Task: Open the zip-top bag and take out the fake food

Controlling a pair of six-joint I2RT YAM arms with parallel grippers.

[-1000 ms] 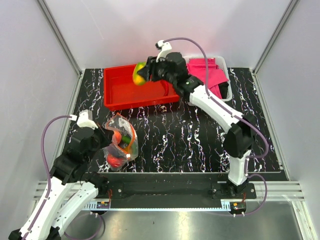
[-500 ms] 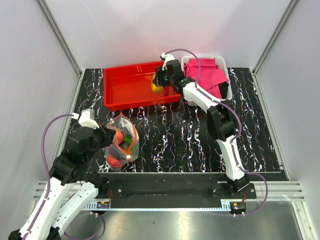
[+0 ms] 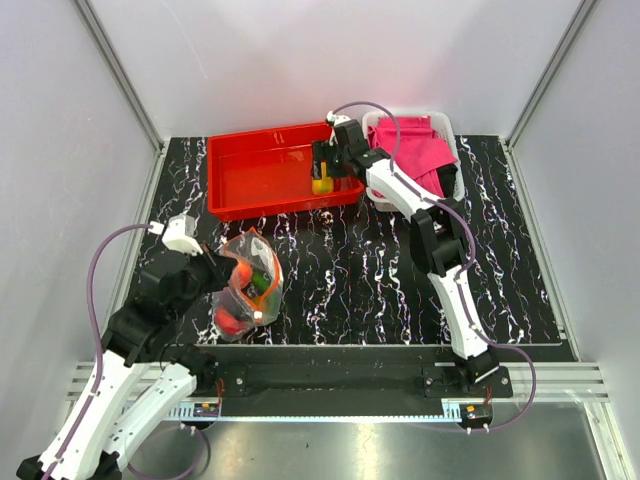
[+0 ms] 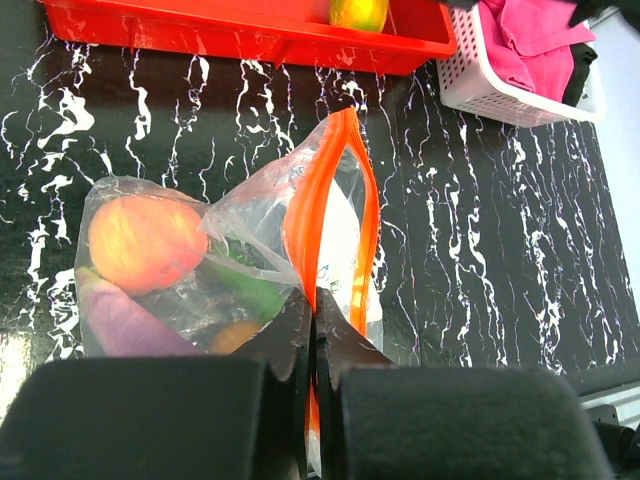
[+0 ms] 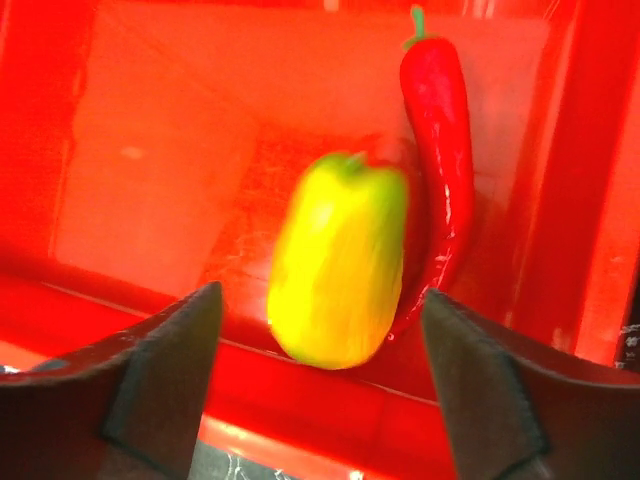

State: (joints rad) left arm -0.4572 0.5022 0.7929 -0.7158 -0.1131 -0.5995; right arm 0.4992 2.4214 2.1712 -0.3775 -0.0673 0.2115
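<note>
1. Right wrist view: right hand (image 5: pixel 318 310) gapes wide, gripping nothing; the blurred mango (image 5: pixel 338 258) is free of it, over the red tray (image 5: pixel 150 150) at 11 o'clock, and could bounce out.
2. Left hand (image 4: pixel 314 320) is pinched shut on the zip strip (image 4: pixel 300 200) of the zip-top bag (image 4: pixel 250 220) at 8 o'clock on the desk (image 3: pixel 350 270); a slip would collapse its mouth over the fake food (image 4: pixel 147 243).
3. Basket (image 3: pixel 452 150) of pink cloths (image 3: pixel 410 140) at 1 o'clock crowds the right arm.
</note>
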